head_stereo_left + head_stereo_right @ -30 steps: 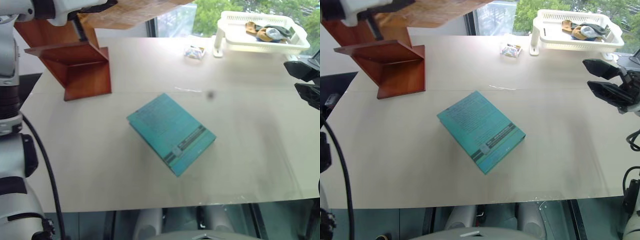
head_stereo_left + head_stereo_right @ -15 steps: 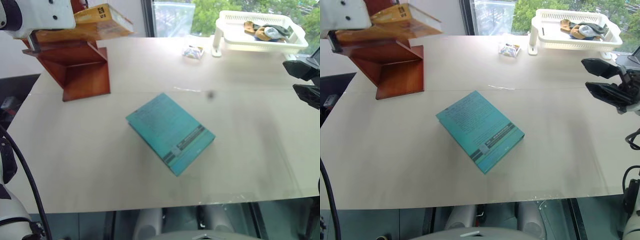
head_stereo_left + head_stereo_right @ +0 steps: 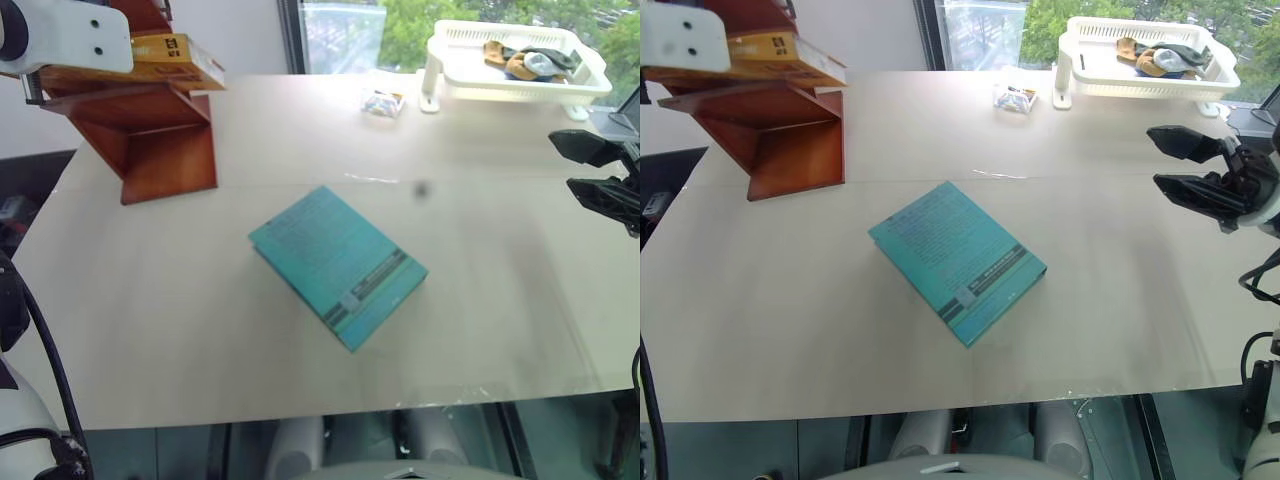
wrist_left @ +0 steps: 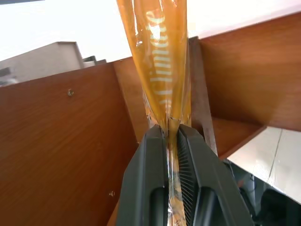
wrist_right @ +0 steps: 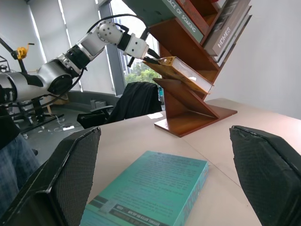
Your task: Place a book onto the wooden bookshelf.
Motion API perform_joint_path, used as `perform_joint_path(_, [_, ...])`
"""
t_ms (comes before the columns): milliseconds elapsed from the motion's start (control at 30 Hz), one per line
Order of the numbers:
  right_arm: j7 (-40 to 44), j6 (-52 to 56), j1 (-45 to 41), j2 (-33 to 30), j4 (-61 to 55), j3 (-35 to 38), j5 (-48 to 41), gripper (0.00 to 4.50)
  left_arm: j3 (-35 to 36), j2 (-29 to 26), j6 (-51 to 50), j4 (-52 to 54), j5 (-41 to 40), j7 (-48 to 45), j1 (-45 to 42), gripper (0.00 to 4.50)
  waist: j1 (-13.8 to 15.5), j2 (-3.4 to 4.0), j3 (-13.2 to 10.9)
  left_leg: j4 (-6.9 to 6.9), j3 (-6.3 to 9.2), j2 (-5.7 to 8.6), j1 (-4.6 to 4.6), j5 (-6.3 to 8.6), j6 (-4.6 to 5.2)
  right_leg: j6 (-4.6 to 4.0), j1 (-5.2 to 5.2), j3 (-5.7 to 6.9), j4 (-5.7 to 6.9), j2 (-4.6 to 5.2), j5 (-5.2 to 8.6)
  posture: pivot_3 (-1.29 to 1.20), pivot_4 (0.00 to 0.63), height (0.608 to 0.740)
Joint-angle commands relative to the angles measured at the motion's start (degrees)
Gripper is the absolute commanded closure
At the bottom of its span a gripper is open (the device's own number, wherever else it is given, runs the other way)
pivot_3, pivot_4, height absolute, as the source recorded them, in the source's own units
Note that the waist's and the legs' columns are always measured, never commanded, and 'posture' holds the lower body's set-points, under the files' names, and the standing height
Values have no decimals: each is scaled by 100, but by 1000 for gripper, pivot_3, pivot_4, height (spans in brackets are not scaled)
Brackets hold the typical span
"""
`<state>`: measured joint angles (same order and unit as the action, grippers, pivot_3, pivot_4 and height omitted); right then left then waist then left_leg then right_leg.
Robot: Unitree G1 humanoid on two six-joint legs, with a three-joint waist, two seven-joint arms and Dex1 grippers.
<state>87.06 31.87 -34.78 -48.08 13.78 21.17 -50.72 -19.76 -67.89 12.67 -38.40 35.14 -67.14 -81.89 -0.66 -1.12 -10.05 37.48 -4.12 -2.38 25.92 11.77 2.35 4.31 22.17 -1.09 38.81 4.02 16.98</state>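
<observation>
At the table centre a teal-green book [image 3: 338,265] is seen lying flat, with bare tabletop [image 3: 500,300] all round it. At three o'clock the right gripper [image 3: 1188,165] is held over the table edge, jaws wide apart and empty. Farthest, at ten o'clock, a yellow book [image 3: 165,58] is clamped at one edge by the left gripper [image 4: 172,136] and appears laid on a slanted tier of the wooden bookshelf [image 3: 165,150]. It should be slid fully against the tier before release; room for withdrawal looks open leftward.

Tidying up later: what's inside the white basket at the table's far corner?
In the white basket lies a small heap of crumpled cloth, tan, grey and dark. What lies beneath the heap is covered.
</observation>
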Motion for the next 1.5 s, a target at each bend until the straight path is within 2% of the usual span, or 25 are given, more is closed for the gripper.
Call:
perform_joint_path(33, [7,-90,-42,-60,-276,170,-63,0,120,-5,-271,7,92,-199,-254,4494,-9,0,0,0,-1,-1,0,0,0,0,1,-1,1,0,0,0,150,740])
perform_joint_path(367, [-43,-156,-110,-18,-314,103,-10,0,41,140,-815,-148,316,-229,-131,4494,-18,1,0,1,-4,-2,-2,0,0,0,4,-5,5,0,0,0,150,740])
perform_joint_path(600, [-87,-201,-139,7,-343,117,-4,0,-89,207,-634,-376,546,69,-310,4494,-29,1,0,1,-6,-3,-5,0,0,0,6,-11,10,-1,0,0,150,740])
perform_joint_path(700, [-92,-221,-124,9,-355,129,7,0,-99,251,-627,-416,551,36,-384,3160,-32,1,0,1,-10,-4,-5,0,0,0,8,-12,12,-2,0,0,150,740])
perform_joint_path(833, [-114,-242,-85,21,-389,148,2,0,-73,296,-721,-439,624,36,-385,1751,-12,1,0,2,-11,-4,-2,0,0,0,8,-11,10,-1,0,0,150,740])
perform_joint_path(867, [-124,-245,-72,25,-400,154,-2,0,-43,319,-790,-452,616,37,-381,1257,-10,1,0,3,-11,-4,-1,0,0,0,8,-11,10,-1,0,0,150,740])
perform_joint_path(1133, [-194,-261,-5,67,-453,188,-9,0,-50,171,-1081,-349,824,-252,-290,1257,-4,0,0,6,-7,-3,1,0,0,0,8,-7,11,-1,0,0,150,740])
perform_joint_path(1500, [-202,-296,9,73,-429,148,7,0,9,136,-1129,-369,854,-89,-224,1257,-4,0,0,6,-6,-3,1,0,0,0,8,-7,11,0,0,0,150,740])
